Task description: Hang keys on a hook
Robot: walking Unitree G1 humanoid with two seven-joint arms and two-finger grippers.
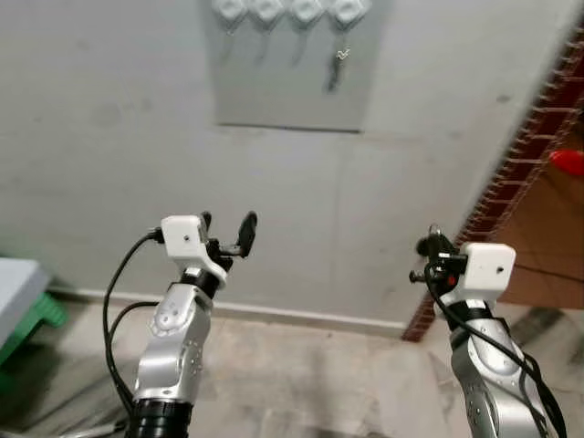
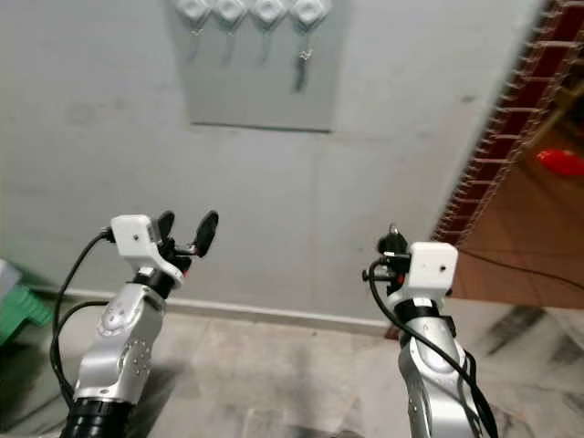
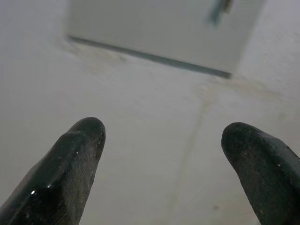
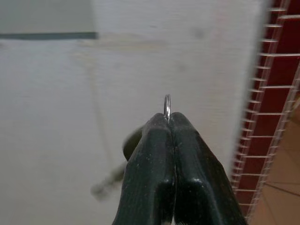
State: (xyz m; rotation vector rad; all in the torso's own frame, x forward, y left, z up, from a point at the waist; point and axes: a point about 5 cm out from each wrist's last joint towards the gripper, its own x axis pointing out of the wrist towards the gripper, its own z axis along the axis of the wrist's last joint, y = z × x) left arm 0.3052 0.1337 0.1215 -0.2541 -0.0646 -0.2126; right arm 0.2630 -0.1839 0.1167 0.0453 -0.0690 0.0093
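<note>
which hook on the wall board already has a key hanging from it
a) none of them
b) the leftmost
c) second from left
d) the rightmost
d: on the board, a key hangs from the rightmost hook of the four; the other three show nothing on them.

No readable text, labels or numbers.

Grey wall panel, white hook mounts, white wrist housings and brick edge all carry no lettering, brand or sign that can be made out.
</note>
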